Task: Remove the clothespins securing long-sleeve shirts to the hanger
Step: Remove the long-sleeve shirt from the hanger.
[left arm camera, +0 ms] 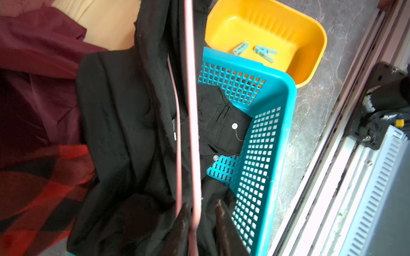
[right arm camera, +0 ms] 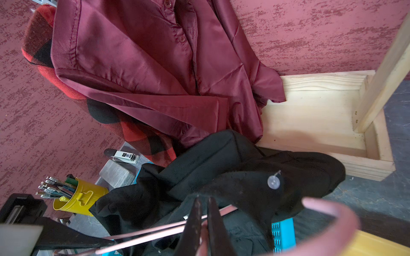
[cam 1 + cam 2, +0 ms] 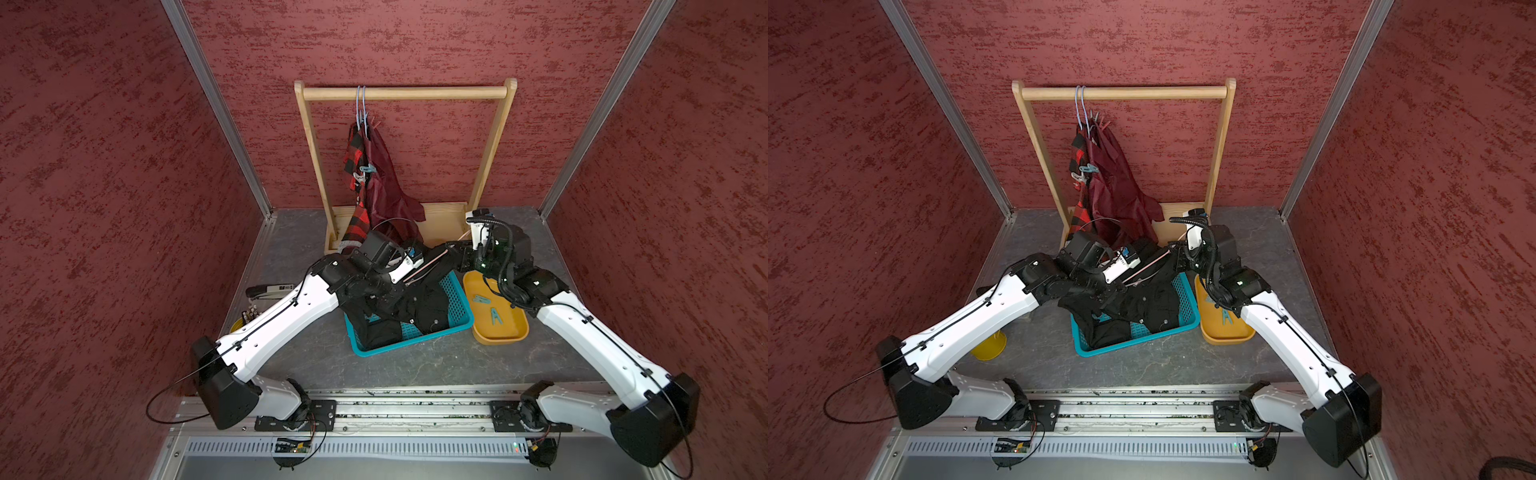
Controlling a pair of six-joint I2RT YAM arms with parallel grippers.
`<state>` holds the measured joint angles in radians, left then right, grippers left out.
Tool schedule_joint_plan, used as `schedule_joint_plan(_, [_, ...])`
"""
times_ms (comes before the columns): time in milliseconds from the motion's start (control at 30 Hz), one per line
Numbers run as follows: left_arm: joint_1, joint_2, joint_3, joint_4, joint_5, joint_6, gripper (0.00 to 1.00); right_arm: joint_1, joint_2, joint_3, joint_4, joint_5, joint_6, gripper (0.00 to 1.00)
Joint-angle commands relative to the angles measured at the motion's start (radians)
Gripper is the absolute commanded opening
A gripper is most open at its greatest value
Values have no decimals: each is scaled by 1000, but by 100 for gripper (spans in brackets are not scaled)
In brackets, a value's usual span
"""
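Held pink hanger (image 1: 190, 88) bearing black shirt (image 1: 115, 110) over teal basket (image 1: 266, 144)
The right end effector (image 2: 204, 199) is clamped on it; left end effector (image 1: 202, 204) straddles it, closure cannot be told

Stereo pair high overhead, wrist cameras close, sharing basket (image 1: 287, 93)

teal plastic mesh basket (image 3: 415, 345): mid-table, before wooden clothes rack (image 3: 405, 92)
black buttoned shirt (image 3: 424, 305): in basket
yellow plastic tray (image 3: 515, 328): just right of basket
teal clothespins (image 3: 494, 316): in tray
pink plastic hanger (image 3: 428, 266): above basket
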<state>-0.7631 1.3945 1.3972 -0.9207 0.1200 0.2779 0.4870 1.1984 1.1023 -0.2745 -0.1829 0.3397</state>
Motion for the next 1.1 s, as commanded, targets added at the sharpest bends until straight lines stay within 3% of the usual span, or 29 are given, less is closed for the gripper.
schedule_joint_plan(0, [-7, 13, 19, -7, -11, -3, 11, 4, -17, 25, 19, -39, 11, 0])
schedule_joint_plan(133, [-11, 14, 19, -15, -29, -11, 0, 4, -19, 21, 28, -53, 12, 0])
schedule_joint_plan(267, [-13, -5, 9, -27, -45, -27, 0, 4, -22, 13, 53, -86, 22, 2])
schedule_joint_plan(333, [-13, -29, -5, -32, -45, -34, 0, 4, -27, 6, 68, -94, 29, 15])
schedule_joint_plan(500, [-6, -114, -51, -73, -27, -54, 0, 4, -34, 4, 118, -121, 57, 74])
schedule_joint_plan(567, [-1, -150, -70, -92, -24, -63, 0, 4, -33, 13, 135, -128, 69, 84])
schedule_joint_plan(733, [21, -255, -104, -125, -5, -106, 0, 2, -27, 54, 171, -123, 96, 95])
schedule_joint_plan(967, [65, -360, -42, -237, -2, -149, 0, -14, -16, 128, 186, -36, 132, 99])
schedule_joint_plan(1067, [145, -402, 13, -283, 41, -144, 0, -17, 0, 134, 165, 43, 128, 99])
